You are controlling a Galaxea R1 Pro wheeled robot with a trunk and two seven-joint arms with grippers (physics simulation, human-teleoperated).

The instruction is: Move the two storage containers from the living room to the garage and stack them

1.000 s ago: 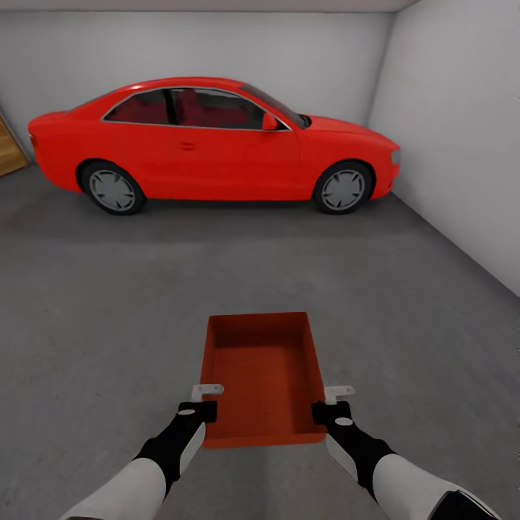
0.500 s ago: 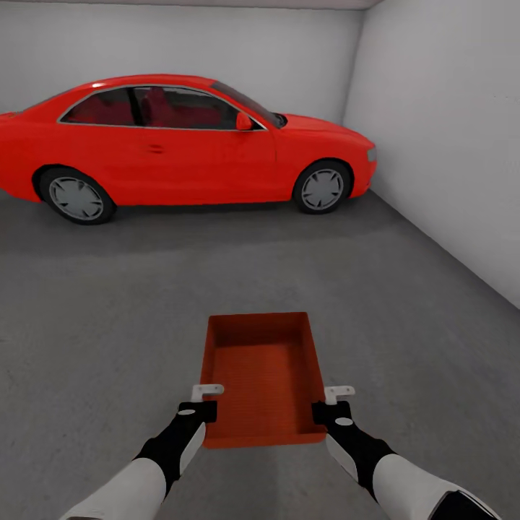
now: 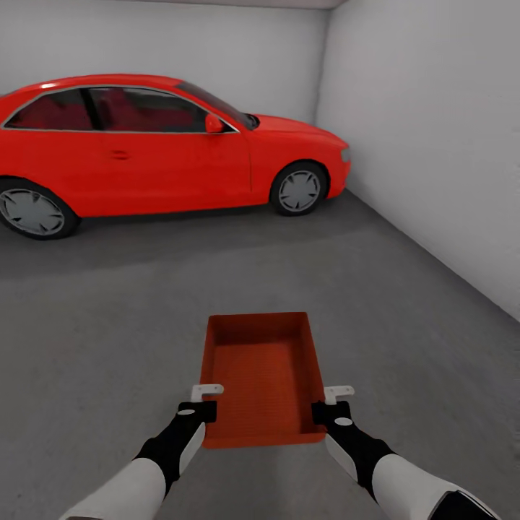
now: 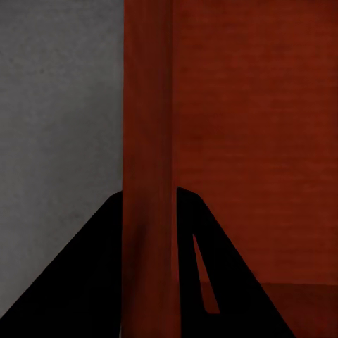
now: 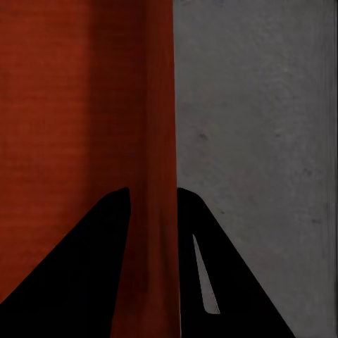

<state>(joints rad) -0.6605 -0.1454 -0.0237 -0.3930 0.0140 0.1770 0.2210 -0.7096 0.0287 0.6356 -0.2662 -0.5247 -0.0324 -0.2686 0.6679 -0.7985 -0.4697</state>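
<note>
I hold one orange-red storage container (image 3: 261, 375), open-topped and empty, level in front of me above the garage's dark grey concrete floor (image 3: 108, 325). My left gripper (image 3: 206, 401) is shut on its left side wall near the corner closest to me. In the left wrist view the gripper (image 4: 149, 193) has a dark finger on each side of that thin wall (image 4: 148, 141). My right gripper (image 3: 328, 404) is shut on the right wall in the same way, which the right wrist view confirms for the gripper (image 5: 153, 191) and the wall (image 5: 158, 105). The living room is out of view.
A red car (image 3: 144, 152) stands side-on across the back of the garage, its nose toward the right wall. A pale grey wall (image 3: 433, 144) runs along the right side. Open concrete lies between me and the car.
The whole view has swung to the right, so the car sits further left in the picture and more of the right wall shows. Container and grippers keep the same place in view.
</note>
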